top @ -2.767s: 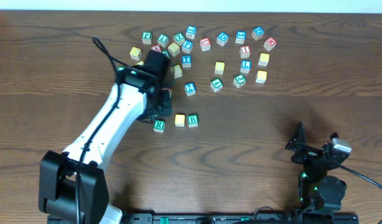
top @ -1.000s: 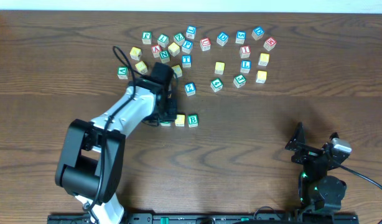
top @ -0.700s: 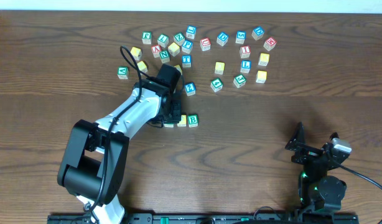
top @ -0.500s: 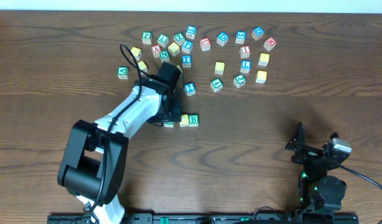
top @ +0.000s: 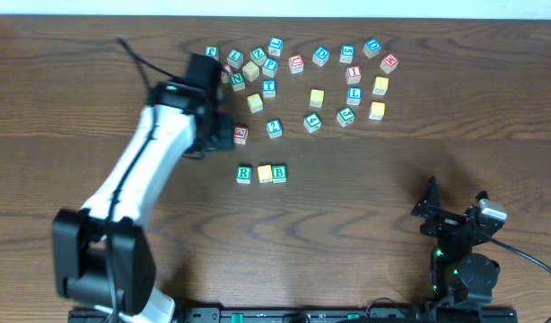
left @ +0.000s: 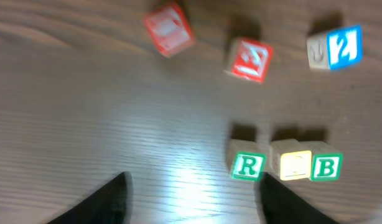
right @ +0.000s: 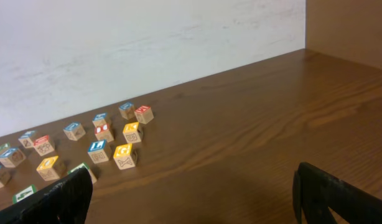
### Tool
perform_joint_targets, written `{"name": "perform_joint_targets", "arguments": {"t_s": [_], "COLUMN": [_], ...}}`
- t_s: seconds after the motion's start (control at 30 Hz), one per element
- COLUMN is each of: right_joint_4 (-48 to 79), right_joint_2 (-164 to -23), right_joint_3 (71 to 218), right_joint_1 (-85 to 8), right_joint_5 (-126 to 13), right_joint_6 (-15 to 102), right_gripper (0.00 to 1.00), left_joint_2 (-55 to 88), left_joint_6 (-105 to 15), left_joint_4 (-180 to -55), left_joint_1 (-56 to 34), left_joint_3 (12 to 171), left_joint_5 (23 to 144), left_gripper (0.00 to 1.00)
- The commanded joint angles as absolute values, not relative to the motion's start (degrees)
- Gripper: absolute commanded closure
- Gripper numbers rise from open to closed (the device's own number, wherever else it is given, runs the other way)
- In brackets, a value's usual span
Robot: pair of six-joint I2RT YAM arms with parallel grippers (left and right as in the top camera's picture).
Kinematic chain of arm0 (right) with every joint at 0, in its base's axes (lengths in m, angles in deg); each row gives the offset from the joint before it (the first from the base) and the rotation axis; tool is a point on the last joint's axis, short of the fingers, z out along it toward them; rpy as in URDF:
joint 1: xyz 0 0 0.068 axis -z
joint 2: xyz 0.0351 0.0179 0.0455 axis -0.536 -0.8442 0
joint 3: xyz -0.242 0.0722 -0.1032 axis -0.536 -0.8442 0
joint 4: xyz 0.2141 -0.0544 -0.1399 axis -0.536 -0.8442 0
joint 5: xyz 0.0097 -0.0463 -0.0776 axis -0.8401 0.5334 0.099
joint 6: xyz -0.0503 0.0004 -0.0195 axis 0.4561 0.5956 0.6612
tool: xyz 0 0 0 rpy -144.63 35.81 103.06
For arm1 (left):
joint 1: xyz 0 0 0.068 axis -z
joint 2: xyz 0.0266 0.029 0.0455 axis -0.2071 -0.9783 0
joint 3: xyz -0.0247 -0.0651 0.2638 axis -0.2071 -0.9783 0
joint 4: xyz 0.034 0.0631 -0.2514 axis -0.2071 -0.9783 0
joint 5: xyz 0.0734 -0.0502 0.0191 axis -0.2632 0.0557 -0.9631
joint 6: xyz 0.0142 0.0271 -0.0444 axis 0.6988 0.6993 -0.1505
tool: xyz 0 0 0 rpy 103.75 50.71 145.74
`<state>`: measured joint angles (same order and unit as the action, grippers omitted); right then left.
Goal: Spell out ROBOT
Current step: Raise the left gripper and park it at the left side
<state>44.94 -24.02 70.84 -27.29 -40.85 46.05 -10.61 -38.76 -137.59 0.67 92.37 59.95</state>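
**Dark wooden table, three of five letters down**

On the table [top: 347, 224], the green-edged R cube [left: 247, 166], a yellow-faced cube [left: 295, 165] and the green-edged B cube [left: 326, 167] sit in a row, with a small gap after the R. The row is well apart from the loose pile at the far side.

My left pincer [left: 194, 190] hangs spread over bare wood near the R, gripping nothing. My right pincer [right: 197, 199] is spread wide too, parked at the near right and empty.

The yellow face is blurred from my wrist, so I cannot confirm its letter. I judge a second yellow cube and the blue-edged T cube [top: 269, 87] are left to fetch.

The T sits close among its neighbours, so my fingers could knock them aside or pinch two at once. When I set a cube next to the B, a finger could shove the row crooked.
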Motion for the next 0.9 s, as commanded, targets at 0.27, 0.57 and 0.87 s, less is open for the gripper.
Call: {"name": "perform_joint_targets", "arguments": {"t_s": [0.27, 0.57, 0.87], "right_joint_4": [44.74, 44.74, 44.76], "right_joint_2": [-23.75, -23.75, -23.75], "right_joint_3": [70.77, 70.77, 70.77], "right_joint_1": [-27.16, -27.16, -27.16], "right_joint_5": [-40.56, -40.56, -40.56], "right_joint_6": [45.63, 45.63, 45.63], "right_gripper": [0.01, 0.01, 0.01], "left_joint_2": [-1.21, -1.28, -1.28], "left_joint_6": [-34.87, -34.90, -34.90], "left_joint_4": [-138.82, -138.82, -138.82], "left_joint_1": [-11.92, -12.31, -12.31], "left_joint_3": [94.20, 94.14, 94.14], "left_joint_5": [56.56, 56.56, 56.56], "left_gripper": [0.02, 0.02, 0.02]}}
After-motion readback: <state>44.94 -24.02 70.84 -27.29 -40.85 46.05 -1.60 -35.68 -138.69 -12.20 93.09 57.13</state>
